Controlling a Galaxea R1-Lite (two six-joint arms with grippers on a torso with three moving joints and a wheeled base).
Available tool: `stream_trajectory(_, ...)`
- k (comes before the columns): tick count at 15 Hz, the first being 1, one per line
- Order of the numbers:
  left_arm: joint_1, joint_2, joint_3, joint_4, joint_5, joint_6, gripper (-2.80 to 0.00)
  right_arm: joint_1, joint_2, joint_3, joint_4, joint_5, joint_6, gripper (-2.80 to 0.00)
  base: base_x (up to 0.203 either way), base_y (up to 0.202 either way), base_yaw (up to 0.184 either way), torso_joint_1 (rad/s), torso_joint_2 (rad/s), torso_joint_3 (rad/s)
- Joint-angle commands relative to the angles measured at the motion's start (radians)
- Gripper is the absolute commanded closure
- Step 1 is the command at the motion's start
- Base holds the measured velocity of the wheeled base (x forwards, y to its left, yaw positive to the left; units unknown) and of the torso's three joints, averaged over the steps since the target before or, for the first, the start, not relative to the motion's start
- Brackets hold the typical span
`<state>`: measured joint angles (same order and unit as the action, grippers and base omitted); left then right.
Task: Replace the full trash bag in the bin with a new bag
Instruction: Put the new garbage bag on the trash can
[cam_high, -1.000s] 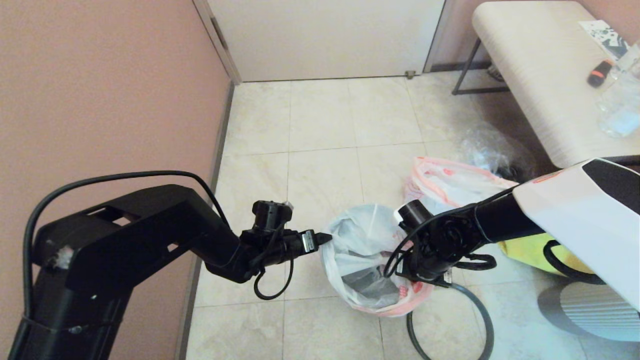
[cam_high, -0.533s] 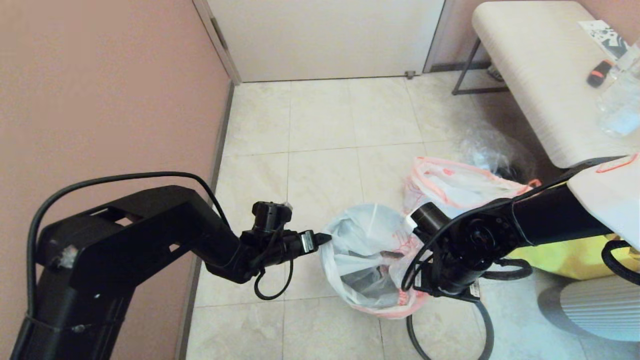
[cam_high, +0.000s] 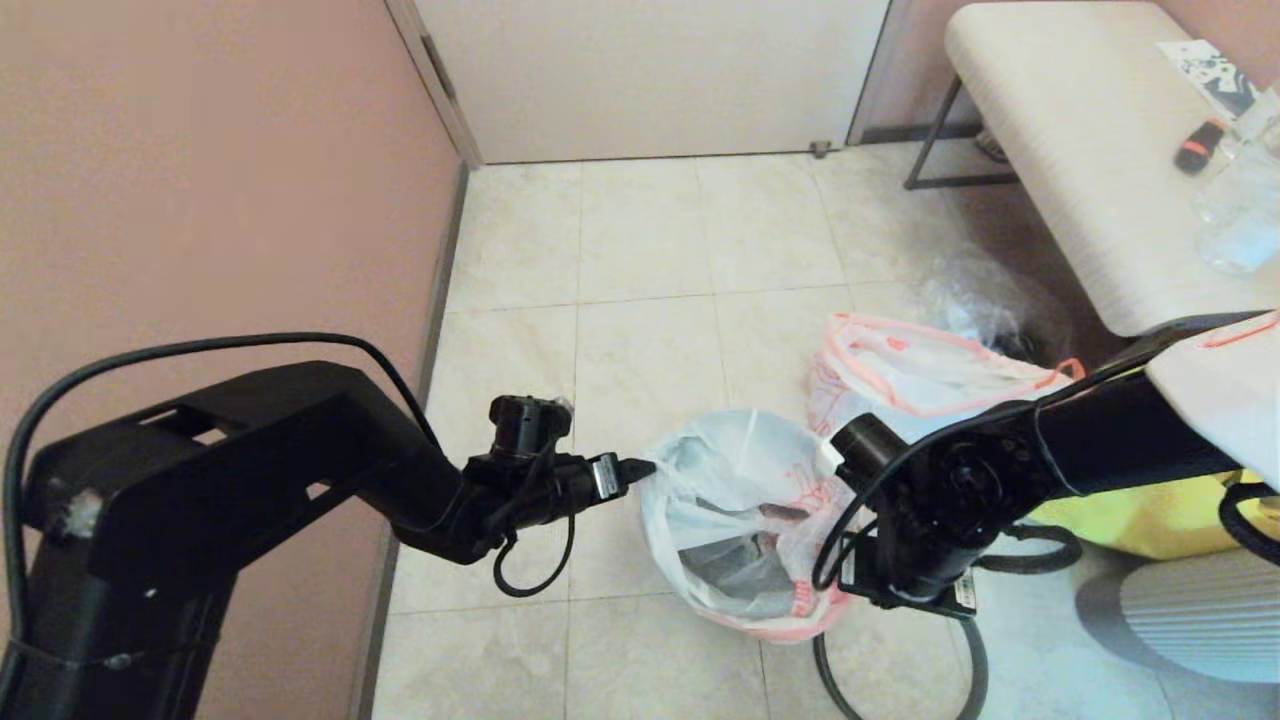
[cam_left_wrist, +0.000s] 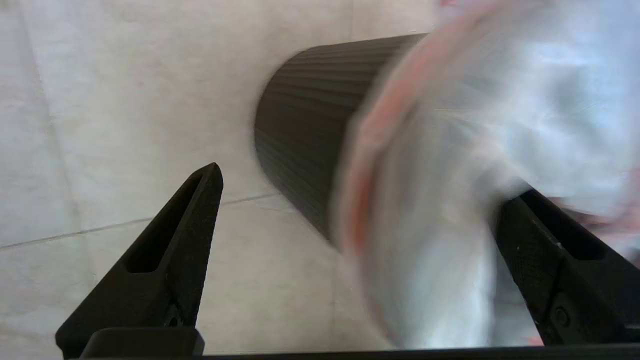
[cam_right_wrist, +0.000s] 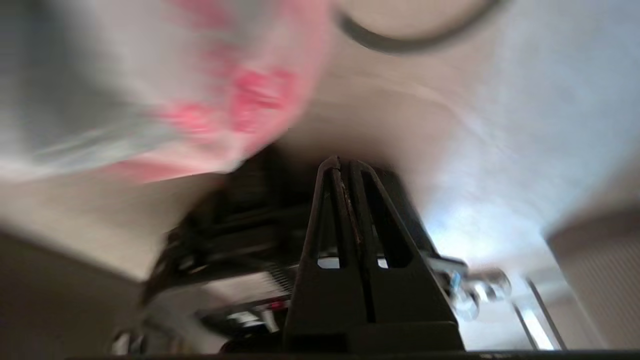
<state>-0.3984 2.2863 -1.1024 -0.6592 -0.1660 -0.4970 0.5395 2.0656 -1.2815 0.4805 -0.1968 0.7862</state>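
Note:
The bin is almost hidden in the head view under the new bag (cam_high: 735, 520), a thin white bag with an orange-pink rim draped over its mouth. The left wrist view shows the bin's dark ribbed side (cam_left_wrist: 300, 125) and the bag's rim (cam_left_wrist: 360, 165). My left gripper (cam_high: 640, 467) is at the bag's left rim, open, with the rim lying between its fingers (cam_left_wrist: 362, 200). The right gripper (cam_right_wrist: 342, 165) is shut on nothing, raised beside the bin's right side, hidden under its wrist in the head view. The full trash bag (cam_high: 900, 370) sits behind the bin. The thin dark hoop (cam_high: 975, 655) lies on the floor.
A yellow tote bag (cam_high: 1150, 510) and a grey ribbed cylinder (cam_high: 1200, 610) stand at the right. A clear bag with dark items (cam_high: 980, 300) lies by the bench (cam_high: 1080, 150). A pink wall (cam_high: 200, 200) runs along the left.
My right arm has swung to the right and up, off the bag's right rim. The left arm has barely moved, its gripper still at the left rim.

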Motion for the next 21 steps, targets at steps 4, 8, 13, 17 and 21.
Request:
stream_trajectory(4, -0.044, -0.128, 0.044, -0.003, 0.0, -0.024, -2.8, 0.003, -0.158, 0.019, 0.023, 0.012, -0.058, 0.0, 0.0, 0.0, 0.0, 0.0, 0.0, 0.0)
stream_trajectory(8, -0.019, -0.255, 0.041, 0.018, 0.012, -0.013, 0.0, 0.016, -0.096, -0.021, 0.016, 0.016, -0.168, 0.0, 0.0, 0.0, 0.0, 0.0, 0.0, 0.0)
stream_trajectory(13, 0.014, -0.423, -0.07, 0.42, 0.068, 0.137, 0.0, 0.022, 0.122, -0.212, 0.07, 0.012, -0.241, 0.0, 0.0, 0.0, 0.0, 0.0, 0.0, 0.0)
stream_trajectory(17, 0.004, -0.449, -0.114, 0.477, 0.066, 0.14, 0.0, 0.038, 0.187, -0.261, 0.078, 0.011, -0.245, 0.0, 0.0, 0.0, 0.0, 0.0, 0.0, 0.0)
stream_trajectory(21, 0.004, -0.433, -0.126, 0.478, 0.069, 0.138, 0.0, 0.061, 0.248, -0.271, 0.079, 0.01, -0.245, 0.0, 0.0, 0.0, 0.0, 0.0, 0.0, 0.0)
